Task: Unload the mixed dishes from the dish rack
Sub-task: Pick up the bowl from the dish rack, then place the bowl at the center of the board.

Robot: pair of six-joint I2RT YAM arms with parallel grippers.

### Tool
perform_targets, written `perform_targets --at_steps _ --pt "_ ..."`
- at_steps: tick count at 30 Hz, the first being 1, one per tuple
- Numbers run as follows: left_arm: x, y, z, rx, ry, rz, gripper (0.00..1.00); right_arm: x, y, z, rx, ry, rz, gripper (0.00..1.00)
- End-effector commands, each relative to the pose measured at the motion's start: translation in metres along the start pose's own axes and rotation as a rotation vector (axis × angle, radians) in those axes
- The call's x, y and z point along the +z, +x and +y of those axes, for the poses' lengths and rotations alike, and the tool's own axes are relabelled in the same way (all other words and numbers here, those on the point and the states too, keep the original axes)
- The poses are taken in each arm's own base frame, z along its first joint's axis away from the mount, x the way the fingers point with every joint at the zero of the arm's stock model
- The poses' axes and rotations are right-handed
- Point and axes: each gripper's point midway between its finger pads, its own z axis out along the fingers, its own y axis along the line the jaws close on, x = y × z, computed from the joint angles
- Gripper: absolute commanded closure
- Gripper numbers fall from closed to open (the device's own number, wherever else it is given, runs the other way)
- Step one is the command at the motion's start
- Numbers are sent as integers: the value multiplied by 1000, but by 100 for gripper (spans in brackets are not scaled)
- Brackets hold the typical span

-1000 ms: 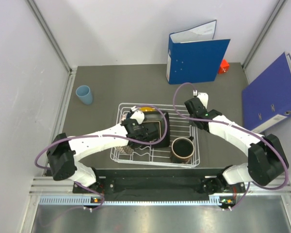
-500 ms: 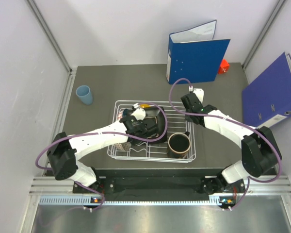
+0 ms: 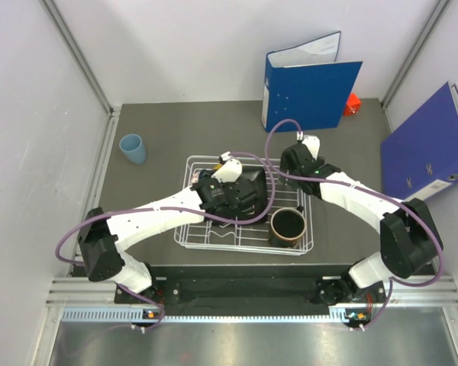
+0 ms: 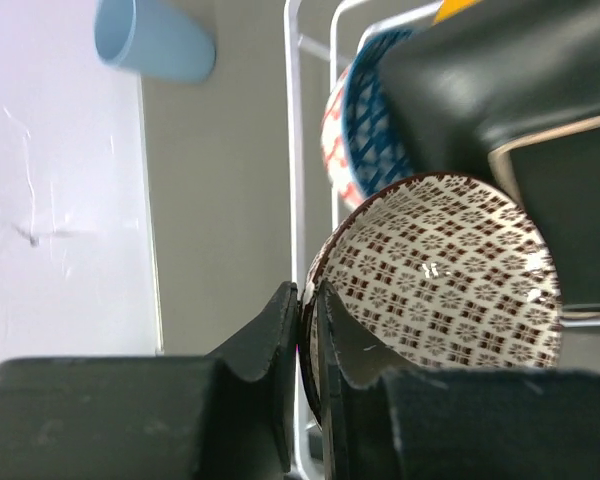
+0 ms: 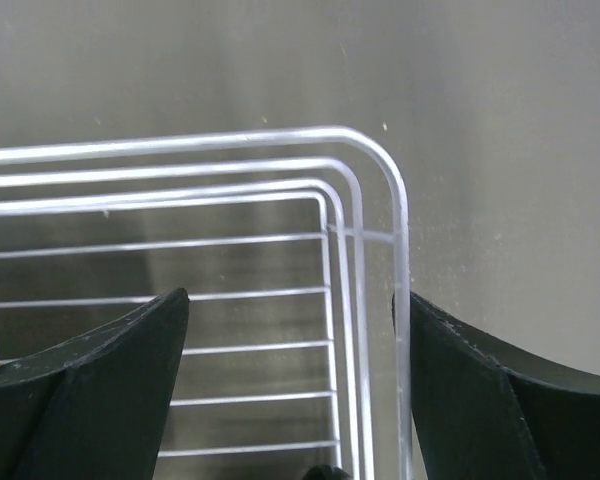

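Left wrist view: the left gripper (image 4: pixel 308 300) pinches the rim of a small white bowl with a brown flower pattern (image 4: pixel 440 270). The bowl is lifted above the white wire dish rack (image 4: pixel 292 120), beside a blue-and-white patterned bowl (image 4: pixel 360 130) and a black square plate (image 4: pixel 520 90). The right gripper (image 5: pixel 288 310), fingers spread, hangs over the rack's corner. A dark brown mug (image 3: pixel 288 226) sits in the rack. A light blue cup (image 3: pixel 132 149) stands on the grey table (image 3: pixel 160 130).

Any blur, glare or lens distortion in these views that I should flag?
Top external: evenly lit and sharp, though the wall posts slant as under a wide lens. Left wrist: the left fingers are dark and soft-edged, while the patterned bowl is crisp with a tiny glare spot. Right wrist: the right fingers are fairly sharp, and the rack wire shines bright.
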Motion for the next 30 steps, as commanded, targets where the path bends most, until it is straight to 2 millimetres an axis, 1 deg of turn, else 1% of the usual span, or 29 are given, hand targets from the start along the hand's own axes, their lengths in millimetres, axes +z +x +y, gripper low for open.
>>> perform_targets --at_steps 1,3,9,12,13,15,16,17,19,22,23,24,25,26,27,28,29,30 --pt "-7 -39 -11 -108 -41 -147 100 -8 -27 15 24 -41 -61 18" --pt "-8 -41 -6 -89 -75 -161 100 -8 -27 15 21 -41 -60 18" --pt "-15 -49 5 -95 -85 -182 100 -14 -33 15 23 -45 -68 18" --pt "-24 -57 14 -136 -59 -199 100 -23 -44 16 29 -56 -87 18" --pt "-28 -62 18 -155 -49 -207 100 -28 -50 18 35 -68 -98 17" --pt "-36 -70 26 -193 -26 -227 100 -39 -60 18 42 -79 -118 18" --pt "-40 -77 28 -213 -3 -240 100 -46 -69 20 47 -90 -134 17" --pt "-45 -82 34 -244 13 -257 100 -53 -75 19 52 -97 -150 17" --pt "-53 -91 38 -277 59 -276 100 -65 -89 19 59 -109 -175 17" --pt "-68 -107 49 -364 128 -310 100 -85 -105 18 70 -133 -210 17" --pt "-73 -111 49 -389 167 -317 100 -94 -111 18 79 -152 -229 17" --pt "-76 -114 50 -406 188 -322 100 -100 -115 19 84 -169 -240 17" --pt "-79 -119 51 -422 217 -331 100 -109 -119 23 93 -204 -249 17" --pt "-85 -122 49 -436 276 -338 100 -121 -126 24 106 -240 -274 17" --pt "-88 -131 45 -469 318 -358 100 -128 -129 27 111 -272 -284 17" --pt "-85 -135 47 -478 329 -359 100 -137 -131 33 112 -321 -288 18" --pt "-83 -139 43 -481 343 -357 100 -149 -136 34 123 -359 -311 18" --pt "-81 -146 42 -497 355 -362 100 -159 -137 40 123 -413 -313 19"
